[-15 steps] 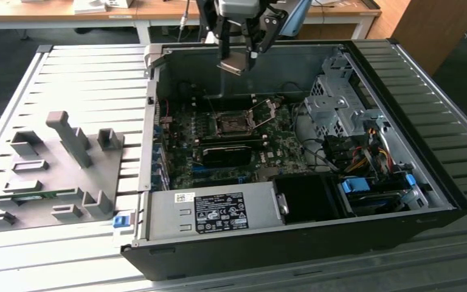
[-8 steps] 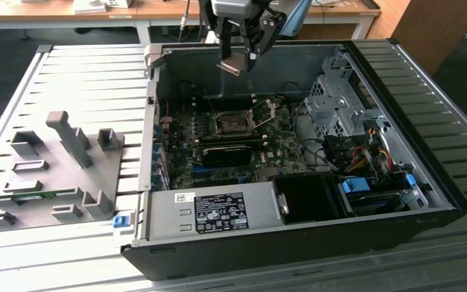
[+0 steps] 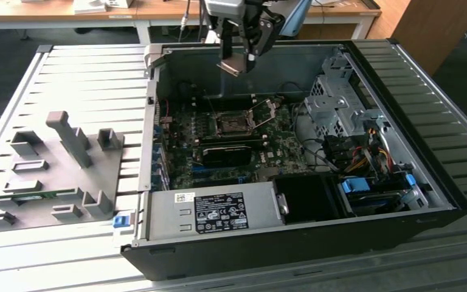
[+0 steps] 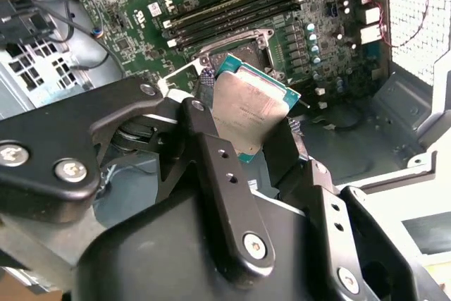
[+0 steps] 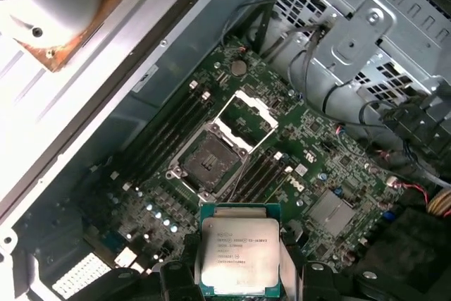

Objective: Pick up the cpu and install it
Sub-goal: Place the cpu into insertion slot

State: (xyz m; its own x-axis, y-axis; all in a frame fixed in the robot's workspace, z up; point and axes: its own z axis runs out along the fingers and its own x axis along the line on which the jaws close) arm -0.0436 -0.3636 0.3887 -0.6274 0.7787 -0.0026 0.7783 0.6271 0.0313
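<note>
Gripper (image 4: pixel 243 135) holds cpu (image 5: pixel 238 255) by its edges above PC case (image 3: pixel 298 243); mobo socket (image 5: pixel 210 163) open; print on cpu lid.

Soft, even light falls across the exterior view. The grey slatted metal counter (image 3: pixel 79 73) is brightest at nine o'clock from the black metal computer case (image 3: pixel 298 243), whose interior sits in dimmer shade. The view is slightly soft. In the second wrist view a white perforated case wall (image 4: pixel 416 12) is blown out by glare. The small square cpu with a shiny silver-grey metal top (image 4: pixel 250 107) carries a warm sheen. In the first wrist view the cpu (image 5: pixel 239 255) looks crisp, while a pale grey surface (image 5: pixel 42 125) washes out nearly white.
</note>
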